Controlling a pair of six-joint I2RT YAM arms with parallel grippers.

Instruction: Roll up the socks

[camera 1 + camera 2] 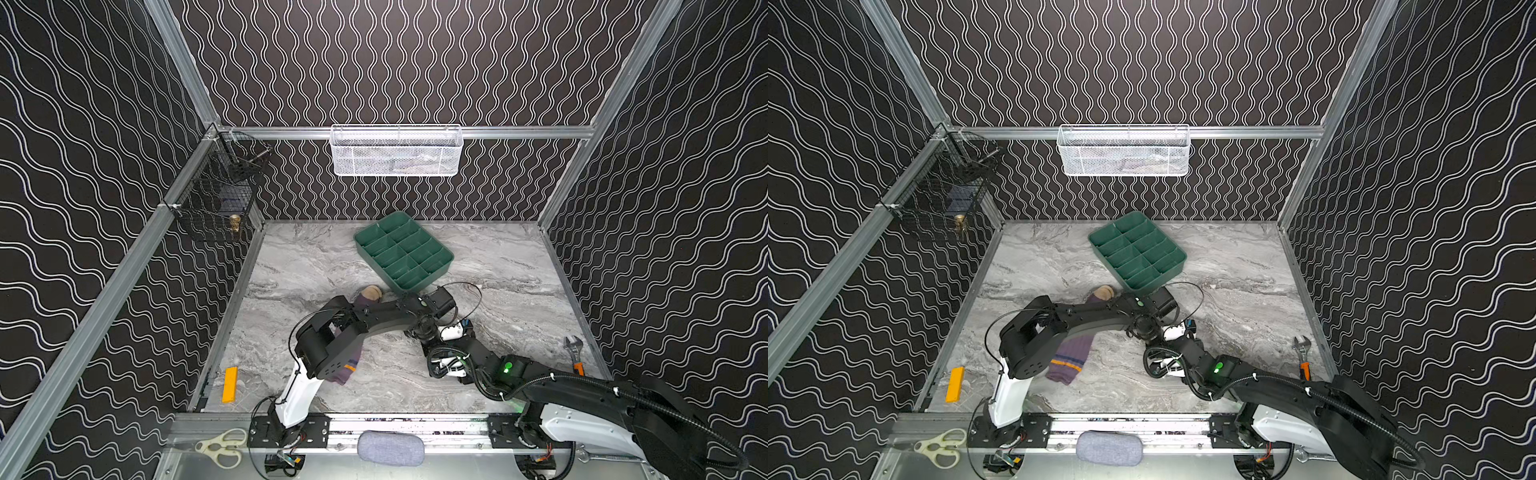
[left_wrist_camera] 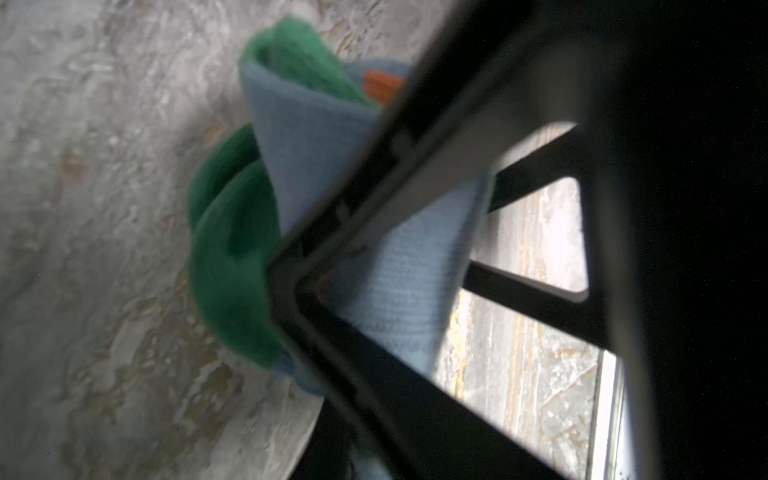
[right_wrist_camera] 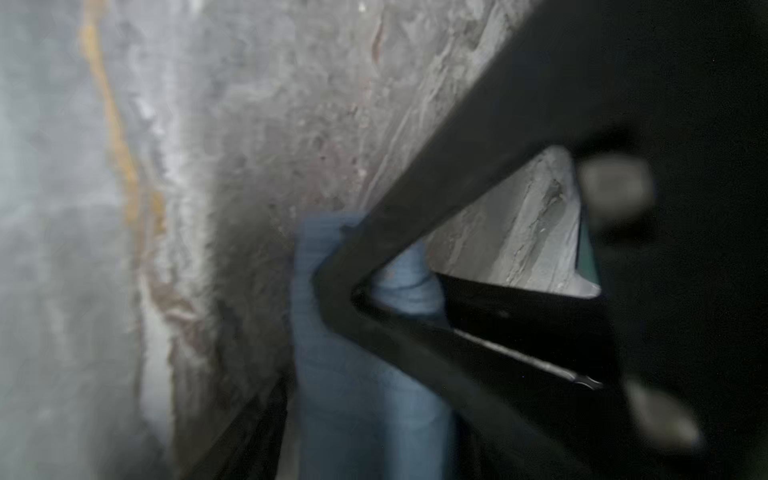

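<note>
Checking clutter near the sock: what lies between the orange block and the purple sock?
The left arm's white lower link stands between the orange block and purple sock, in both top views.

Close-up: left gripper (image 2: 297, 280) clamped on bunched light blue sock (image 2: 316, 145); green folds bulge just past the fingertips, orange cuff beside one finger. Marble tabletop (image 2: 104, 208) beyond.

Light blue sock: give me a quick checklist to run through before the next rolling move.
1. Left gripper shut on the light blue sock: ok.
2. Right gripper holding that sock: cannot tell; its tip is at the fabric, but the view is blurred.
3. Roll tight and even: not ok; loosely bunched, green parts sticking out.
4. Purple sock clear of the arms: not ok; the left arm crosses above it.
</note>
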